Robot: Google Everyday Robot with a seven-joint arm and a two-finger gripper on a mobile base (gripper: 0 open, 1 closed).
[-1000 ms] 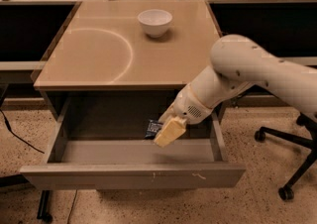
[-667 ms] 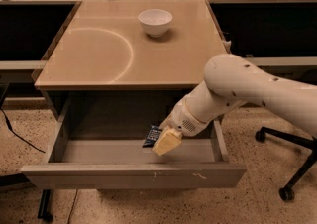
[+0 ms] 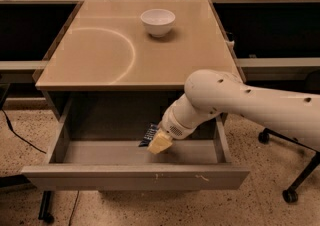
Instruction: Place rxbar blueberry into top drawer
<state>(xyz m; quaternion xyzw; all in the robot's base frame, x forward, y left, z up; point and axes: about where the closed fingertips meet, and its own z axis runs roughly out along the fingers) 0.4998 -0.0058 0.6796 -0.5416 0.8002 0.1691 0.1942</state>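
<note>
Tool (image 3: 160,142) low inside open top drawer (image 3: 135,176), right of middle, clamped on rxbar blueberry (image 3: 148,133). Bar juts from tool's left side, tilted, seemingly clear of drawer floor. White arm (image 3: 240,105) reaches in from right, over drawer's right wall. Drawer pulled fully out beneath table (image 3: 100,55). White bowl (image 3: 158,22) upright on table near far edge. Chair wheels (image 3: 290,195) on floor at right.

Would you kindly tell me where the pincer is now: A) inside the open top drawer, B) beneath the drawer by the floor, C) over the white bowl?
A: the pincer is down inside the open top drawer, right beside the rxbar blueberry; the white bowl sits apart on the tabletop.
</note>
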